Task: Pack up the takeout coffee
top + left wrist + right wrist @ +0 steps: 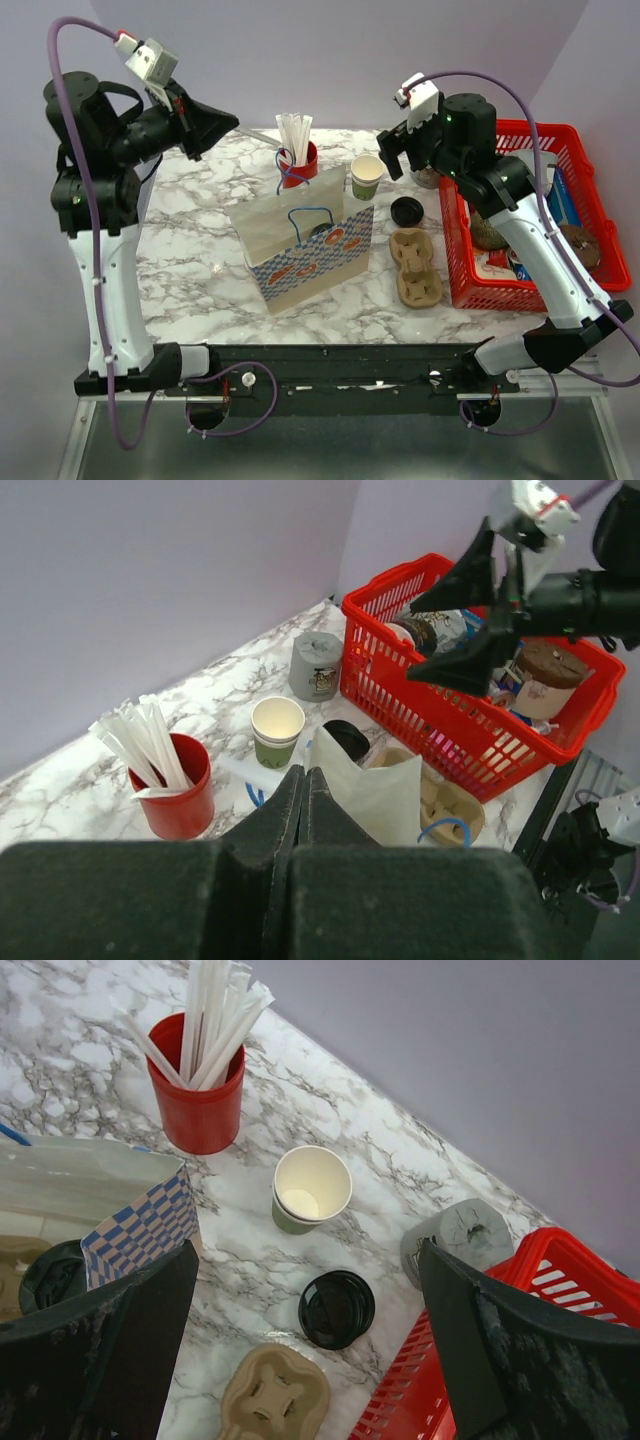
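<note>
Cup point(312, 1188), upright and lidless, stands on the counter point(330, 1090) just beyond its black lid point(337, 1308), below the nearer right gripper point(308, 1250), whose jaws are spread wide; the left gripper point(303, 780) has its jaws pressed together on a wrapped straw.

Right wrist view: brown moulded-pulp cup tray point(275, 1398) cut off at 6 o'clock, red plastic mesh basket point(572, 1276) at 4 o'clock. Top view: white right arm point(537, 248) hides some basket contents.
</note>
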Motion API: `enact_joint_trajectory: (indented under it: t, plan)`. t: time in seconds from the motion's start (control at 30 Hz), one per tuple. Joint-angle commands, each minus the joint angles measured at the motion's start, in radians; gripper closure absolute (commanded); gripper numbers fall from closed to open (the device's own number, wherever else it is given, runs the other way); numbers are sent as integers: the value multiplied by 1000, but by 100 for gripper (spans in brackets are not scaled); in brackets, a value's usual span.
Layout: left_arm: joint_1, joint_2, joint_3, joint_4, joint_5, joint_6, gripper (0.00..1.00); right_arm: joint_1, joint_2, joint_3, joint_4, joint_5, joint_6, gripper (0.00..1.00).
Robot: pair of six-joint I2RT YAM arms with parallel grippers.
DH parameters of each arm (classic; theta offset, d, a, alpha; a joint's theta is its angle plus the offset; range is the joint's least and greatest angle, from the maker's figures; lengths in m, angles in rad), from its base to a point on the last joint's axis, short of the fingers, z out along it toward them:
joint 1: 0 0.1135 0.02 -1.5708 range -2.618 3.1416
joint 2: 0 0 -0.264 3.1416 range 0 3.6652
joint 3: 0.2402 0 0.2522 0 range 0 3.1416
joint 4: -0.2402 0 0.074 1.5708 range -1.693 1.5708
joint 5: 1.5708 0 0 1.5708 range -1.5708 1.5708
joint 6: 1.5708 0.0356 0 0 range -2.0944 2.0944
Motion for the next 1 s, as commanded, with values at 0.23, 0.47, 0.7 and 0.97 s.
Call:
enact_joint_trajectory:
  t: [0.23, 0.47, 0.7, 0.97]
  plan:
    - [16, -101, 249, -803, 2, 462, 100, -27, -31, -46, 20, -17, 42, 0]
    - [14, -187, -24, -740, 33, 429, 100, -27, -16, -46, 16, -61, 60, 0]
    - [4, -157, -228, -529, 65, 356, 100, -27, -34, -79, 16, -90, 52, 0]
    - [-163, -28, -263, -263, 44, 211, 64, -28, -23, -63, -40, -164, 85, 0]
